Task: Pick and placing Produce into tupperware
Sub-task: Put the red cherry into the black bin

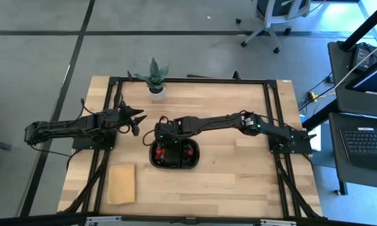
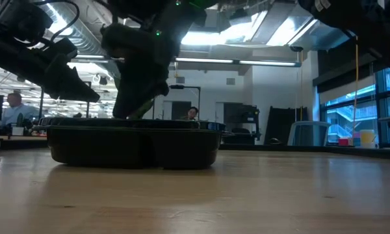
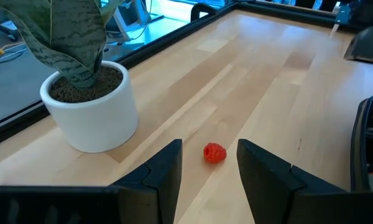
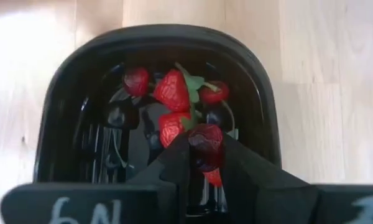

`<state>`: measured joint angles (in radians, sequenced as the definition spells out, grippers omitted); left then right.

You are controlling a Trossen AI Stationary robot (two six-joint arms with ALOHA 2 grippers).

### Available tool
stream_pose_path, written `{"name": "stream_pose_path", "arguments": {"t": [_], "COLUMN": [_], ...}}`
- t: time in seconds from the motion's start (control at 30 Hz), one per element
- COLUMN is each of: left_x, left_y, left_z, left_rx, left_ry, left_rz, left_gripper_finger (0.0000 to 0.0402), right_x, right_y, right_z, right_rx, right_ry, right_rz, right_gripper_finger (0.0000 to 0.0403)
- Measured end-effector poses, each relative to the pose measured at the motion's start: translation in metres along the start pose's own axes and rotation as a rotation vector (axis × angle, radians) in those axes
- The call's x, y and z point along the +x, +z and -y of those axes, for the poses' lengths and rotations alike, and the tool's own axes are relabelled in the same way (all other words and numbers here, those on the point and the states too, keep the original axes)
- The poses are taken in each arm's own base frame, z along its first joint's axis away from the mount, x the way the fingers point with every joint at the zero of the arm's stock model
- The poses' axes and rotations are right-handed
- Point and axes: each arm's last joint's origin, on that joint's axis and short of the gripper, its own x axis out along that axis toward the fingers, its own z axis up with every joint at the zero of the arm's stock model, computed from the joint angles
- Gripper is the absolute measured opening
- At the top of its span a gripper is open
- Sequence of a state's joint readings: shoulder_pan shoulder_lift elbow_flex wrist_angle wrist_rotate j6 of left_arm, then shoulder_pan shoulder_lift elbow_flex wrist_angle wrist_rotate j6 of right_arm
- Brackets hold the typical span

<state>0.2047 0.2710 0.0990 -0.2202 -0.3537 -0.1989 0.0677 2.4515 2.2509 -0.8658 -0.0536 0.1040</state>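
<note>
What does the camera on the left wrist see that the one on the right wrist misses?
Only the left wrist view shows a lone red berry on the table, ahead of the open left gripper, and a potted plant. Only the right wrist view shows the right gripper shut on a dark red piece above strawberries in the black tray. Both show the wooden tabletop.

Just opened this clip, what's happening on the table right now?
The right gripper is over the black two-compartment tray, pinching a dark red berry above strawberries and dark berries already inside. The left gripper waits open near the potted plant, with a lone raspberry on the wood ahead of its fingers. A tan block lies unused at the table's front left.
</note>
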Motion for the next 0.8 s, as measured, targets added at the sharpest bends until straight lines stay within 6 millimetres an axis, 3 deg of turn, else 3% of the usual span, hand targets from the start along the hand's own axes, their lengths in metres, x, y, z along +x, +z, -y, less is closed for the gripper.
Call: {"name": "stream_pose_path", "arguments": {"t": [0.8], "left_x": [0.0000], "left_y": [-0.0025], "left_z": [-0.0005], "left_rx": [0.007], "left_ry": [0.004], "left_rz": [-0.024], "left_gripper_finger": [0.0147], "right_x": [0.0054], "right_y": [0.0020], "right_z": [-0.0005], "right_rx": [-0.003], "right_ry": [0.022], "right_rz": [0.026], "right_gripper_finger": [0.0077]}}
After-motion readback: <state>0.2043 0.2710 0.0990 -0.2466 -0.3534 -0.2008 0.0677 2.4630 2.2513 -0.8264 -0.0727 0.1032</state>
